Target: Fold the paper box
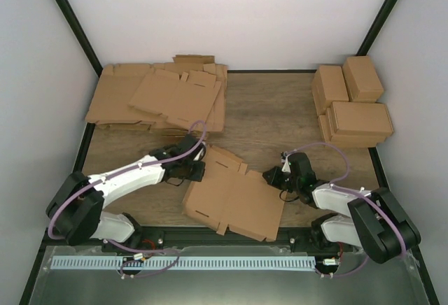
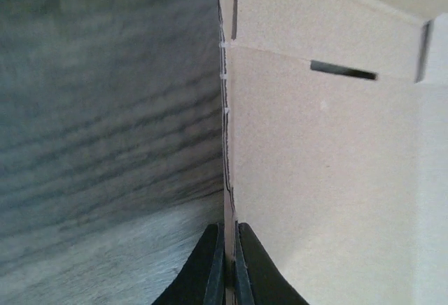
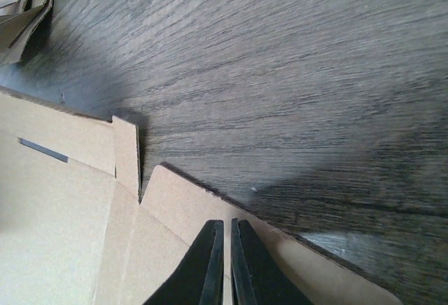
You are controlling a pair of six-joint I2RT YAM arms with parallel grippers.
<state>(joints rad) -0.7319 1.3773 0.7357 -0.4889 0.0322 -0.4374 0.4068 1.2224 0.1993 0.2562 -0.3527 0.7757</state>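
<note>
At lower centre, the paper box (image 1: 234, 196) lay mostly flat, folding barely begun; left claw (image 2: 227, 227) clamped its edge, right claw (image 3: 225, 222) closed together at a flap.

Your top camera looked down from above and behind the near edge of the counter (image 1: 273, 109), taking in all of it. Your wrist cameras sat low and close, facing along the left fingers (image 2: 207, 270) and the right fingers (image 3: 208, 263). All three views shared the paper box (image 1: 234, 196).
</note>
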